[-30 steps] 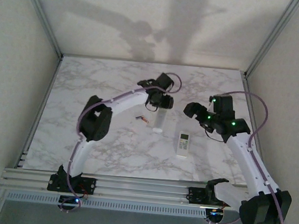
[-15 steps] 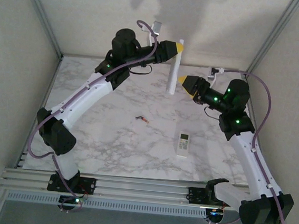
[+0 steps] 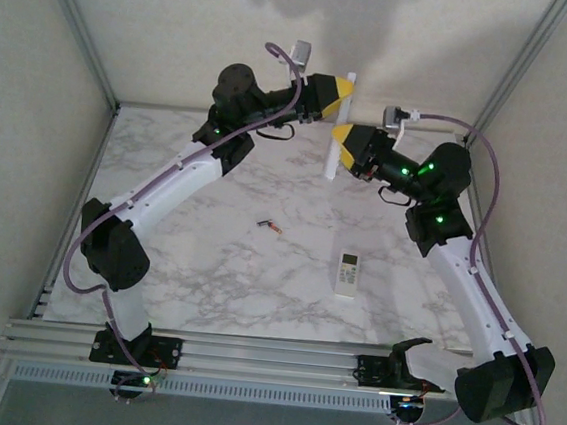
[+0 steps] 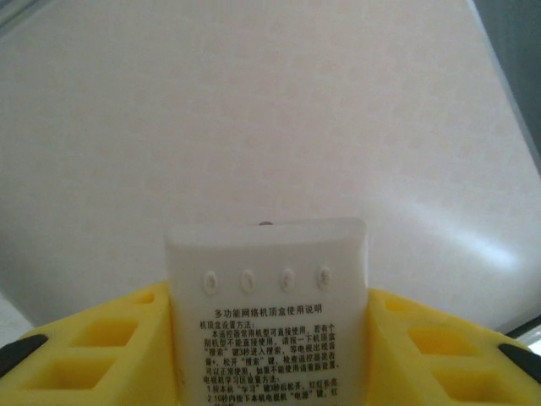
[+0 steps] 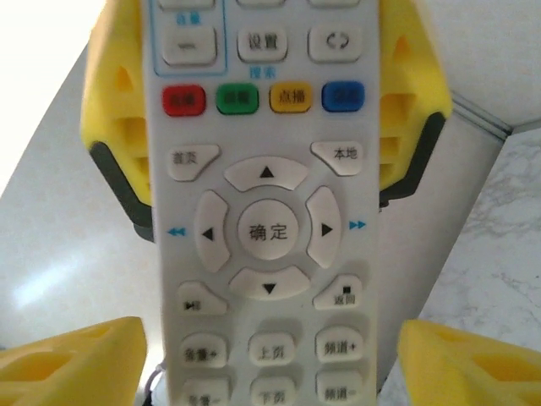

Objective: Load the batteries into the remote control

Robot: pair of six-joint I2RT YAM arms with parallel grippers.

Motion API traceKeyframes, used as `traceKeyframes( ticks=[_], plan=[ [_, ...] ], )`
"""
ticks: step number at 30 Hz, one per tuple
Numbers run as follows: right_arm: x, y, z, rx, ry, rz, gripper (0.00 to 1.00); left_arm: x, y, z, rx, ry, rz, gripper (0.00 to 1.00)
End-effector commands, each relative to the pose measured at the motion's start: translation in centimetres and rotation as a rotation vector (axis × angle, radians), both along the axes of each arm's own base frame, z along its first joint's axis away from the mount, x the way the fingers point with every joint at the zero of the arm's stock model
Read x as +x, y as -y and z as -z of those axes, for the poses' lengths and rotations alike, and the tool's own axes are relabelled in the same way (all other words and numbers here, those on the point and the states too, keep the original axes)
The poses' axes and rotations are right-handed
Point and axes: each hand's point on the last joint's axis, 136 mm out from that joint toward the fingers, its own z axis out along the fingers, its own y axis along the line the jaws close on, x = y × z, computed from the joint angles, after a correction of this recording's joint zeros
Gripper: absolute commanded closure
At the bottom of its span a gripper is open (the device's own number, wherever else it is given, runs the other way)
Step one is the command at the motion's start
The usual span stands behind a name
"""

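My left gripper (image 3: 344,88) is shut on the top end of a long white remote control (image 3: 335,137), which hangs upright high above the back of the table. In the left wrist view the remote's printed back (image 4: 269,313) sits pinched between the yellow fingers (image 4: 101,347). My right gripper (image 3: 340,146) stands open around the remote's lower half. Its yellow fingertips (image 5: 76,359) flank the button face (image 5: 266,228) with a gap on each side. The batteries (image 3: 270,226), small and dark with orange ends, lie on the marble table.
A second, shorter white remote (image 3: 348,273) lies on the marble table (image 3: 207,276) right of centre. Frame posts (image 3: 81,22) rise at the back corners. Both arm bases sit on the rail (image 3: 250,355) at the near edge.
The left arm has lifted the long remote from the table high into the air. The right gripper has swung up to it and its jaws have narrowed around the lower half.
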Motion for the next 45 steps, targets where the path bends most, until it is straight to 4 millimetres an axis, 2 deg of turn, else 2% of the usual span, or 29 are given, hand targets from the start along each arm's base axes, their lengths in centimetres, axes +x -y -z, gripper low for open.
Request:
traceKeyframes(
  ticks=[1, 5, 6, 7, 9, 10, 11, 13, 16, 17, 20, 22, 25, 29, 32, 36, 40, 45],
  plan=[
    [-1.1, -0.6, -2.2, 0.023, 0.062, -0.043, 0.36, -2.1, -0.1, -2.5, -0.069, 0.059, 0.054, 0.9],
    [-1.2, -0.4, -2.5, 0.021, 0.064, -0.02, 0.51, -2.0, 0.0, -2.5, -0.073, 0.051, 0.055, 0.9],
    [-1.2, -0.3, -2.3, 0.002, 0.067, -0.001, 0.54, -2.0, 0.0, -2.4, -0.068, 0.052, 0.054, 0.86],
    [-1.0, -0.1, -1.7, -0.031, 0.059, 0.025, 0.56, -1.8, -0.1, -2.2, -0.053, 0.052, 0.041, 0.72],
    [-0.4, 0.6, -0.1, -0.138, 0.066, 0.103, 0.6, -1.2, -0.6, -1.6, 0.014, 0.068, -0.03, 0.29],
    [0.2, 1.1, 1.6, -0.229, 0.048, 0.151, 0.62, -0.5, -1.2, -0.7, 0.092, 0.065, -0.104, 0.16],
    [0.9, 1.9, 3.3, -0.334, 0.035, 0.208, 0.65, 0.2, -2.3, 0.0, 0.18, 0.082, -0.207, 0.08],
    [2.3, 3.5, 6.7, -0.548, 0.027, 0.291, 0.65, 1.4, -5.5, 1.2, 0.357, 0.107, -0.427, 0.01],
    [4.4, 6.3, 13.0, -0.901, -0.02, 0.355, 0.67, 1.9, -11.4, 3.6, 0.568, 0.082, -0.69, 0.01],
    [5.0, 7.4, 15.2, -1.022, -0.044, 0.365, 0.67, 1.4, -13.0, 4.4, 0.62, 0.076, -0.732, 0.0],
    [6.6, 10.7, 20.3, -1.323, -0.109, 0.381, 0.68, -0.8, -15.9, 7.5, 0.738, 0.086, -0.77, 0.01],
    [7.6, 12.3, 22.8, -1.472, -0.13, 0.388, 0.67, -2.4, -16.9, 9.3, 0.762, 0.103, -0.763, 0.01],
    [9.1, 13.5, 26.2, -1.623, -0.16, 0.356, 0.67, -5.3, -18.2, 10.9, 0.761, 0.13, -0.739, 0.0],
    [11.0, 13.7, 30.5, -1.697, -0.226, 0.294, 0.67, -7.7, -19.5, 13.8, 0.775, 0.098, -0.721, 0.0],
    [12.5, 14.3, 33.6, -1.732, -0.299, 0.295, 0.67, -8.9, -20.4, 15.9, 0.784, 0.06, -0.721, 0.0],
    [14.0, 14.5, 37.0, -1.763, -0.361, 0.305, 0.66, -9.8, -21.4, 17.8, 0.784, 0.019, -0.74, 0.0],
    [14.8, 14.0, 39.4, -1.69, -0.449, 0.312, 0.65, -10.3, -21.7, 18.6, 0.771, 0.013, -0.745, 0.01],
    [15.1, 14.7, 41.4, -1.661, -0.542, 0.358, 0.62, -10.4, -21.8, 18.4, 0.768, 0.017, -0.748, 0.0]
  ],
)
